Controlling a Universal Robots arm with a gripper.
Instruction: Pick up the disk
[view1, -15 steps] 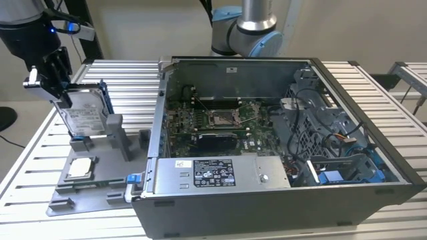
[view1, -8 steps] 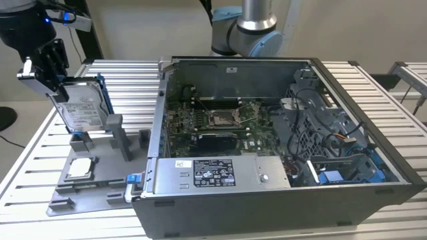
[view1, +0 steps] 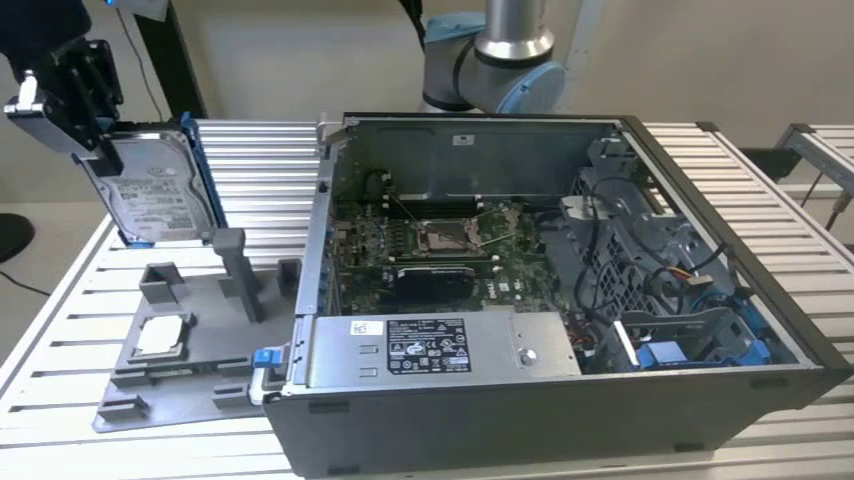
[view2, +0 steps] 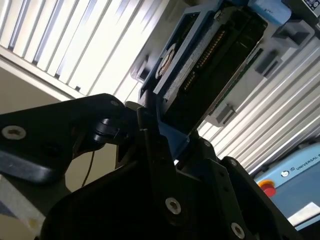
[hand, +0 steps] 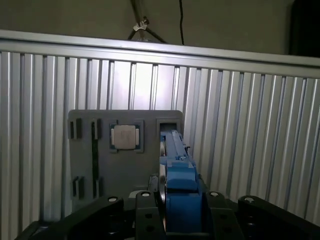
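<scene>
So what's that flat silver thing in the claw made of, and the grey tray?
The flat rectangular silver disk looks like bare metal with a dull sheen, under a white paper-like label. Its blue frame looks like matte moulded plastic. The grey slotted tray seems matte plastic too.

A work table (view1: 747, 190) of ribbed silver metal slats fills most of the exterior view, running from the lower left corner to the upper right. An open dark grey computer case (view1: 534, 420) lies on its side on the slats, taking up the centre and right of the frame, its inside facing up. Just beside it, in the lower left of the frame, a flat grey plastic tray (view1: 174, 405) rests on the slats, with upright posts rising from it. In the first wrist view the same table (hand: 250, 125) shows as bright vertical ribs, with the tray (hand: 85, 170) flat on them.
</scene>
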